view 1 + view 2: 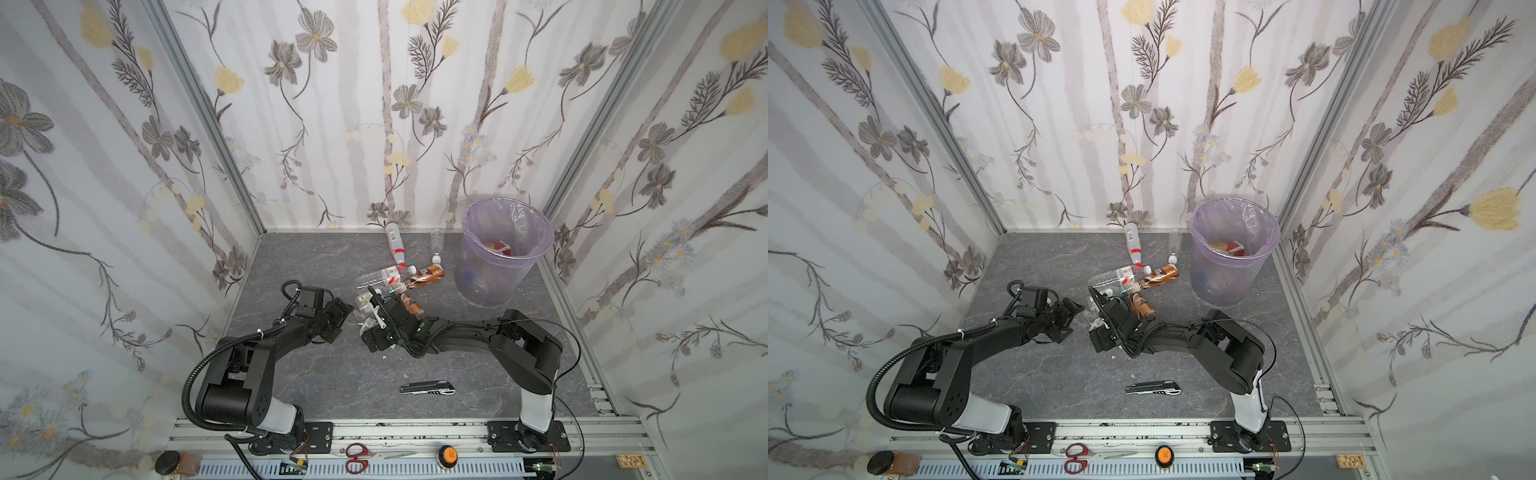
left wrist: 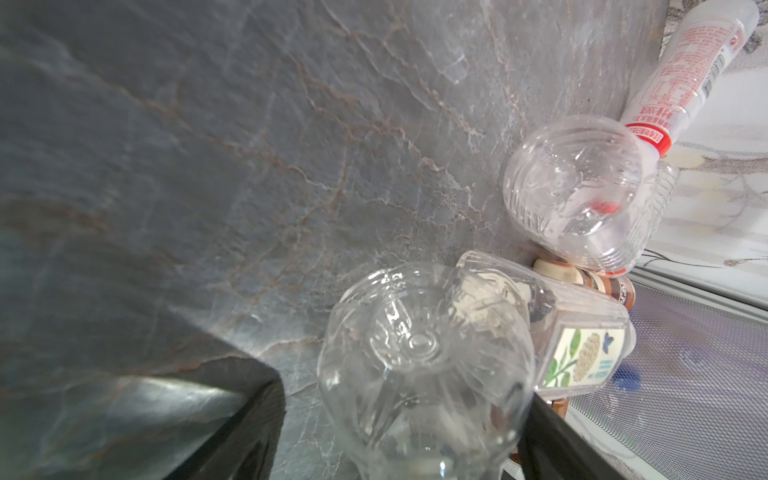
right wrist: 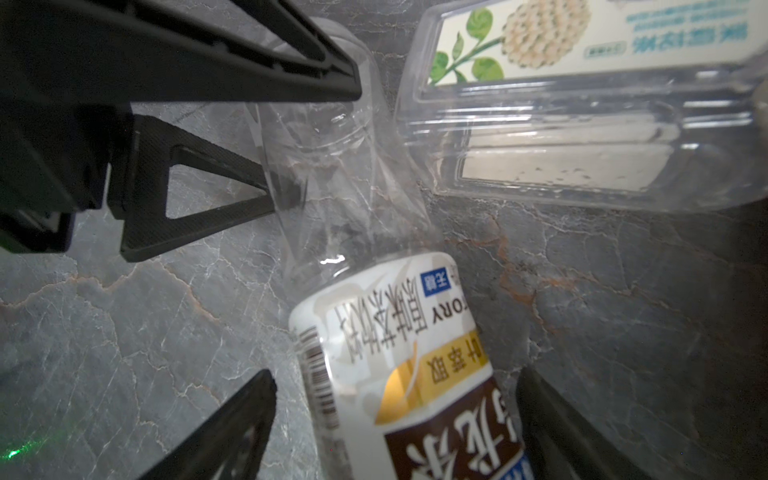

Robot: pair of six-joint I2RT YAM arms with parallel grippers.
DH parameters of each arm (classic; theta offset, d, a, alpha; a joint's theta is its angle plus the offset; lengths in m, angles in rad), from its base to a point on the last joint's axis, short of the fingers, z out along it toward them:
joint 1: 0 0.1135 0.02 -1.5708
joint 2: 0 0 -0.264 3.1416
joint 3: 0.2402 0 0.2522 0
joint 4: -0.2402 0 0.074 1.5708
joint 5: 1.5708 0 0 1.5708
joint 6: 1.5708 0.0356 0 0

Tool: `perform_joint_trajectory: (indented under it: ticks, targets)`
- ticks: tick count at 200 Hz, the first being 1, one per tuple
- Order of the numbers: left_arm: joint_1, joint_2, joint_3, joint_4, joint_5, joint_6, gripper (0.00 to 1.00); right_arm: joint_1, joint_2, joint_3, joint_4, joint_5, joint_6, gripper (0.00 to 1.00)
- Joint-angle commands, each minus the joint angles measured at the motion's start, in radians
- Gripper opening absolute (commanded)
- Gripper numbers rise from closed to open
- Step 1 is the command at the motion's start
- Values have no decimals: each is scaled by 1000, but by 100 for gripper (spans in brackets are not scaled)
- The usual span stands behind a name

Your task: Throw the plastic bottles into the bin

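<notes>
Bottles (image 1: 392,279) lie in a loose heap on the middle of the grey marbled table (image 1: 307,257), to the left of the bin (image 1: 486,278) in both top views. The bin stands upright in the far right corner with a lavender bag (image 1: 473,224) over its rim, and some red-labelled bottles are already inside it. One red-and-white labelled bottle (image 1: 395,243) lies behind the heap, its base near the back wall.

At the near edge of the heap a brown-and-white labelled bottle (image 3: 374,332) lies on its side between the fingers of the right gripper (image 3: 397,374). These fingers are spread, one on each side, each with a small gap to the bottle. The clear end of this bottle reaches the left gripper (image 2: 401,388), whose fingers are also spread wide; whether they touch it I cannot tell. A square clear bottle (image 3: 582,124) with a flower label lies just beside. A grey folding knife (image 1: 428,387) lies well apart, nearer to the arm bases.
</notes>
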Motion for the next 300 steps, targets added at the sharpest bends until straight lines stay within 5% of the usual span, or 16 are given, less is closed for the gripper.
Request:
perform_joint_trajectory:
  ticks: [1,88,186,300]
  targets:
    - [-9,18,-2,-25,-59,-11,88,2,14,8,47,7,-8,88]
    - [-35,73,21,-26,-82,-13,85,2,34,27,54,9,-50,82]
    - [-59,97,-1,-26,-120,24,58,4,52,63,47,9,-77,81]
    - [5,56,14,-26,-101,24,47,4,-99,8,43,3,-87,97]
